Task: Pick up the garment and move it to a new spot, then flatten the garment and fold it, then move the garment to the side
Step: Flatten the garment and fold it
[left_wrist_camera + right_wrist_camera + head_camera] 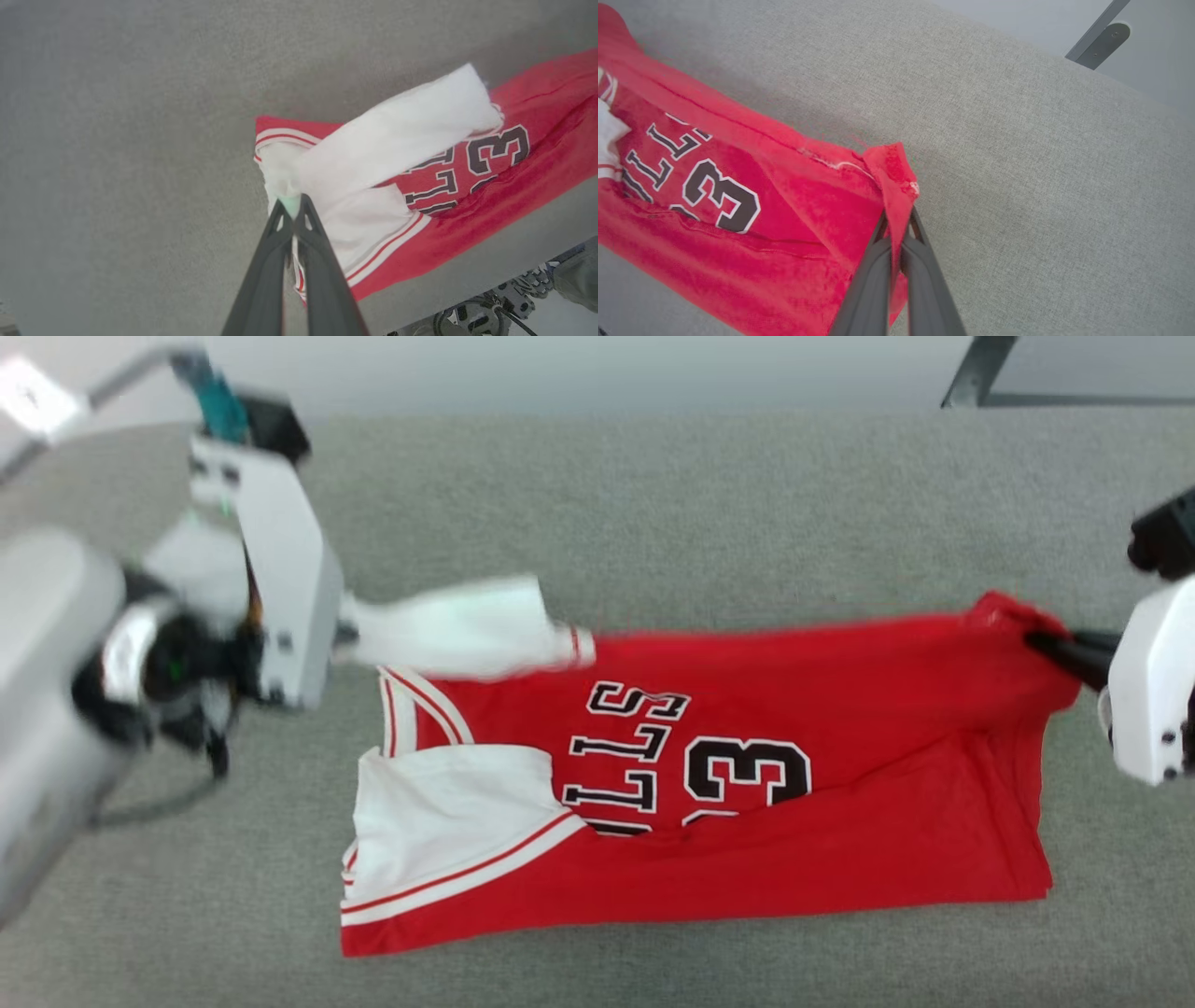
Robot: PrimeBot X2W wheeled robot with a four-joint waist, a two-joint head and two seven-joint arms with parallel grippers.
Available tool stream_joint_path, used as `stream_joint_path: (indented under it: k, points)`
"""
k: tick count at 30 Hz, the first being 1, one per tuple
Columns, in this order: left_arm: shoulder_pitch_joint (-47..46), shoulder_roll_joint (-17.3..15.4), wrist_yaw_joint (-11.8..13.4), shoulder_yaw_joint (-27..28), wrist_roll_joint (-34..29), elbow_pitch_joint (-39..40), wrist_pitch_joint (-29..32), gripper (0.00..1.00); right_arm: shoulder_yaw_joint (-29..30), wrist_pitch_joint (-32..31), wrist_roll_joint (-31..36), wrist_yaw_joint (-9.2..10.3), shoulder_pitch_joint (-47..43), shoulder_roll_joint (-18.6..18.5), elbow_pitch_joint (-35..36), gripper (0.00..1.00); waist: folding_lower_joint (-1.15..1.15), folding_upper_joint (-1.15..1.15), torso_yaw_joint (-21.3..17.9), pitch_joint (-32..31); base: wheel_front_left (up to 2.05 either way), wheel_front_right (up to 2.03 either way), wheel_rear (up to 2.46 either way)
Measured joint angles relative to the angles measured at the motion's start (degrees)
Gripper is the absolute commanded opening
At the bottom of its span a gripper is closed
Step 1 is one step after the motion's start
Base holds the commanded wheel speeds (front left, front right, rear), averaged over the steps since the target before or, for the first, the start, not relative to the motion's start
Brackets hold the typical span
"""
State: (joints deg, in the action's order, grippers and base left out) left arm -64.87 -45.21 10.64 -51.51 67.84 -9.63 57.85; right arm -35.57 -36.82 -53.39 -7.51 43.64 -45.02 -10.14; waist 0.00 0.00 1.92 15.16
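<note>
Garment [840, 728] lay across the middle of the head view on the grey fabric surface [653, 504], with the collar end toward frame left, the hem toward frame right and the print up. Its lower long edge looked doubled over and cut off part of the print, so I judged one lengthwise fold was already in.

Left gripper [292, 210] was clamped tight on the upper white sleeve [457, 625] near the shoulder, with the sleeve raised off the cloth. Right gripper [899, 228] was pinched closed on the upper hem corner [1004, 611], with red fabric bunched between the fingers and lifted.

Gripping both ends of the same long edge made sense: it put that edge under tension so it could be carried over as one straight line. My read was mid-fold, with the top edge due to come down over the print.

Lower white sleeve [448, 821] sat flat at lower left, untouched.

Risk: the left grip was on loose sleeve fabric rather than the body seam, so that end could lag or skew.

Metal leg [971, 373] at upper right was well apart from the work.
</note>
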Motion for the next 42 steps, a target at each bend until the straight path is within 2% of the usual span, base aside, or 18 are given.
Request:
stream_joint_path:
  k: [4,8,11,17,18,21,22,23,24,27,28,30,31,32,37,42]
  points:
    - [7.08,-3.35,5.61,-0.12,2.9,10.89,0.74,0.0,1.49,-0.26,-0.85,-0.01,-4.72,-0.8,2.12,0.0,0.0,0.0,0.75,-1.61,0.0,0.0,0.0]
    - [12.07,-5.23,9.25,-0.94,4.22,17.24,0.94,0.0,3.1,-1.09,-1.19,0.0,-8.85,-1.0,3.27,0.0,0.0,0.0,1.12,-2.36,0.0,0.0,0.0]
    - [14.49,-5.52,10.56,-1.89,4.53,18.97,1.05,0.0,3.98,-2.27,-1.2,0.0,-11.42,-0.59,3.79,0.0,0.0,0.0,0.94,-2.54,0.0,0.0,0.0]
    - [17.05,-4.81,11.57,-3.55,4.76,18.07,0.78,0.02,5.34,-4.87,-0.45,0.0,-14.49,1.02,4.71,0.0,0.0,0.0,0.28,-2.67,0.0,0.0,0.0]
    - [17.17,-4.72,11.59,-3.77,4.57,17.77,0.73,0.23,5.52,-5.35,-0.21,0.0,-14.98,1.27,4.82,0.0,0.0,0.0,0.17,-2.7,0.0,0.0,0.0]
    - [17.45,-4.17,12.07,-3.98,4.3,16.41,0.44,0.42,6.05,-6.73,0.1,0.0,-16.0,2.2,5.02,0.0,0.0,0.0,-0.05,-2.81,0.0,0.0,0.0]
    - [17.7,-4.0,12.13,-3.96,4.28,16.23,0.07,0.85,6.44,-6.98,0.35,0.0,-16.34,2.4,5.08,0.0,0.0,0.0,-0.07,-2.88,0.0,0.0,0.0]
    - [17.87,-3.75,12.32,-3.86,4.28,16.01,-0.35,0.96,6.87,-7.16,0.53,0.0,-16.5,2.56,5.15,0.0,0.0,0.0,-0.06,-2.97,0.0,0.0,0.0]
    - [17.91,-3.52,12.32,-3.76,4.3,15.88,-0.59,1.0,7.32,-7.55,0.59,0.0,-16.68,2.75,5.28,0.0,0.0,0.0,-0.05,-3.06,0.0,0.0,0.0]
    - [17.9,-3.37,12.56,-3.65,4.23,15.68,-0.98,1.0,7.75,-8.67,1.07,0.0,-18.17,3.25,5.6,0.0,0.0,0.0,0.06,-3.53,0.0,0.0,0.0]
    - [17.95,-3.37,12.58,-3.57,4.3,15.8,-1.0,1.0,8.01,-8.93,1.18,0.0,-18.6,3.46,5.87,0.03,0.0,0.0,0.12,-3.74,0.0,0.0,0.0]
    - [18.06,-3.39,12.76,-3.28,4.32,16.13,-1.48,1.0,8.59,-9.33,1.87,0.0,-19.22,3.57,6.48,0.47,0.0,0.0,0.27,-4.18,0.0,0.0,0.0]
    - [18.31,-3.38,12.99,-3.02,4.65,16.33,-1.72,1.0,8.87,-9.42,2.07,0.0,-19.67,3.65,6.84,0.8,0.0,0.0,0.34,-4.43,0.0,0.0,0.0]
    - [18.6,-3.44,13.07,-2.76,4.87,16.6,-1.96,1.0,9.13,-9.45,2.08,0.0,-20.01,3.87,6.99,0.98,0.0,0.0,0.41,-4.69,0.0,0.0,0.0]
    - [19.69,-4.57,13.49,-1.93,4.13,17.91,-4.78,1.0,10.25,-9.26,3.57,0.0,-21.24,4.01,8.95,1.0,0.0,0.0,0.79,-6.08,0.0,0.0,0.0]
    - [22.26,-4.9,12.37,-0.59,3.46,18.64,-10.49,1.0,12.12,-7.48,4.95,0.0,-23.53,4.43,10.69,1.0,0.0,0.0,1.08,-7.61,0.0,0.0,0.0]
